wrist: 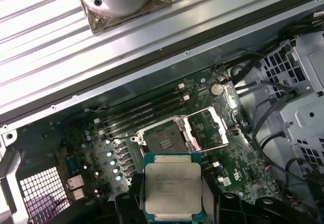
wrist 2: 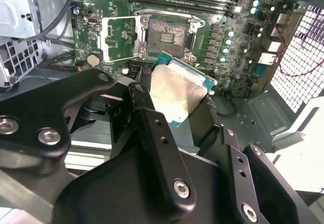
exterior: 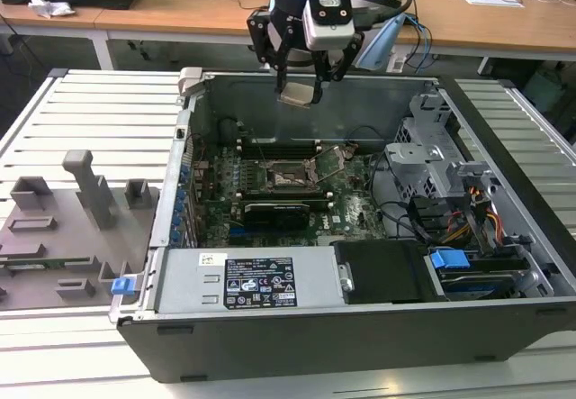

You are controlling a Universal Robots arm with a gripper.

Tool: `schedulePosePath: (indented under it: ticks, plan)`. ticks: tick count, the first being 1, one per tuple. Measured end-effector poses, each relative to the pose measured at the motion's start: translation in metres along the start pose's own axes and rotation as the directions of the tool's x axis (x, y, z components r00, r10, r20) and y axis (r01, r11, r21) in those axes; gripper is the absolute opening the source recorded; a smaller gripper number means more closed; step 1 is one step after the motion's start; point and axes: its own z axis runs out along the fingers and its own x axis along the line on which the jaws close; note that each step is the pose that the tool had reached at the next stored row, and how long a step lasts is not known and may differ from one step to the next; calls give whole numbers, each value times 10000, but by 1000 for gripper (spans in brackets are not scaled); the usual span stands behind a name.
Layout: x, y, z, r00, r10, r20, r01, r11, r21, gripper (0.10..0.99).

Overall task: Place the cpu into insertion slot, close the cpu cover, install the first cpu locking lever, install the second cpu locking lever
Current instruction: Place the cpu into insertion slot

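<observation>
The gripper [exterior: 300, 82] is clamped on the cpu [wrist: 173, 188]. Its fingers [wrist 2: 147, 118] pinch two opposite edges, which leaves the chip's underside free to meet the socket. It hovers above the open computer case [exterior: 360, 336], well clear of the motherboard [exterior: 351, 210]. Below it the insertion slot [wrist: 163, 139] lies bare, with the cpu cover [wrist: 210, 128] swung open beside it, seemingly to admit the chip.

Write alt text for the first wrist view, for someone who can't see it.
The gripper holds the cpu, metal top facing the camera, above a green circuit board. Beyond it the insertion slot lies empty, with the cpu cover swung open beside it.
</observation>
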Motion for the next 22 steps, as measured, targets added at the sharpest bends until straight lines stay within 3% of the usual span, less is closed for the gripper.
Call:
schedulePosePath:
  ticks: [11, 22]
  plan:
    - [0, 0, 0, 9949, 1007, 89, -1007, 9949, -25, 541]
    - [0, 0, 1, 9790, 2032, 178, -2031, 9791, -58, 541]
